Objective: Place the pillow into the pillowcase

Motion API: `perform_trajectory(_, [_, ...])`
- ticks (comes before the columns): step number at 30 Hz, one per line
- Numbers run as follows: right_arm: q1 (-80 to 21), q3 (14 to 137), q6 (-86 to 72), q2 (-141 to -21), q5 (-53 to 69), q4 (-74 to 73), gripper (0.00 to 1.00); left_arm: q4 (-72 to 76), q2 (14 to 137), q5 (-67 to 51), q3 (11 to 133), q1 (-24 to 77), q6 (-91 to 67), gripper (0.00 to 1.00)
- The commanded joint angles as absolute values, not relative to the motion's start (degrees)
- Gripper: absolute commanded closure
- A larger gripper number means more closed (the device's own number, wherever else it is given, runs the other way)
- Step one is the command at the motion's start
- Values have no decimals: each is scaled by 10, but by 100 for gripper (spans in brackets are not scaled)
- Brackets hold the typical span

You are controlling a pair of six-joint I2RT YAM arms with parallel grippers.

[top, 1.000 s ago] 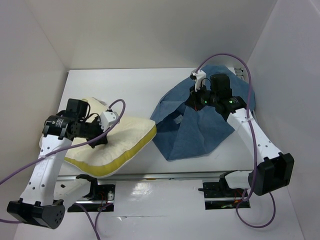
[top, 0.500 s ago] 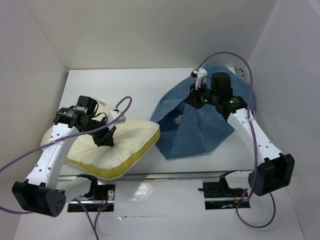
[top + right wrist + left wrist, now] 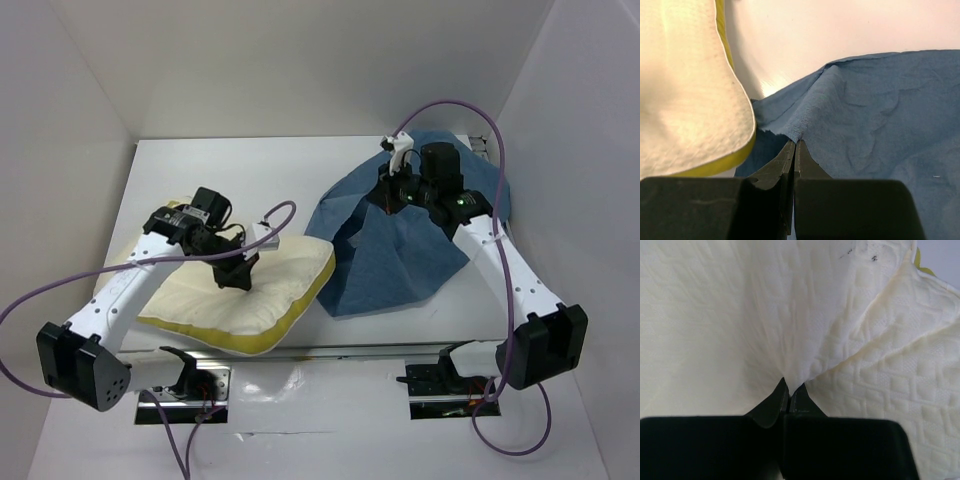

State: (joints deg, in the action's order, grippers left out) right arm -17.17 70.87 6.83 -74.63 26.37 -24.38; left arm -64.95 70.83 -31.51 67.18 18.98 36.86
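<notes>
**Pillow** (image 3: pixel 285 290): lies on the left half of the table (image 3: pixel 250 170), close to the front edge and wholly outside the pillowcase (image 3: pixel 400 265). Its yellow-edged right corner reaches the blue cloth. From above it cannot be told for certain whether the two touch or merely overlap in the line of sight.

**Left jaws:** closed, pinching a small fold of the pillow's quilted cream cover near the middle of its top face. Creases radiate from the tips across the cover.

**Pillowcase:** on the right half of the table, drawn up into a tent-like peak. Its skirts spread over the surface toward the back right corner and the front.

**Right jaws:** closed tight on a ridge of blue cloth at that peak, holding it clear of the table. In the right wrist view a free edge of the cloth runs left from the tips, with a dark gap beneath it. The pillow's corner stands just beside that edge.
</notes>
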Motion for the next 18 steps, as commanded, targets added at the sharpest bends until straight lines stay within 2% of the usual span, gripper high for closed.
perform_trajectory(1, [-183,735,58,-754,259,-200,100,-630,707,-354,684,221,355,100])
perform_trajectory(8, [-183,735,53,-766,248,-188,100,-619,724,-359,689,269,348,100])
perform_trajectory(18, [-183,747,53,-778,246,-183,100,-629,729,-372,684,286,348,100])
